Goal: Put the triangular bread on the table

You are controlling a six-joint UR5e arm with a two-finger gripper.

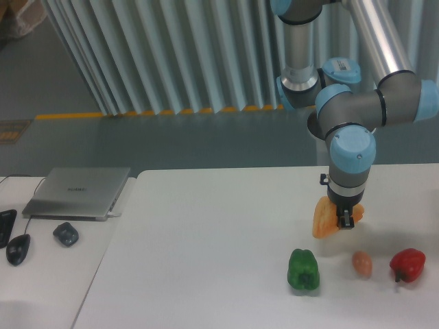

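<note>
The triangular bread [323, 218] is a yellow-orange wedge held in my gripper [345, 216], a little above the white table [206, 260] at its right side. The gripper points down from the arm and is shut on the bread; a finger shows plainly in front of the wedge. A faint shadow lies on the table just below the bread.
On the table in front of the bread are a green pepper [303, 269], a small tan-orange egg-shaped object [362, 263] and a red pepper [407, 264]. The adjoining desk at the left holds a silver laptop [77, 192] and two mice [66, 234].
</note>
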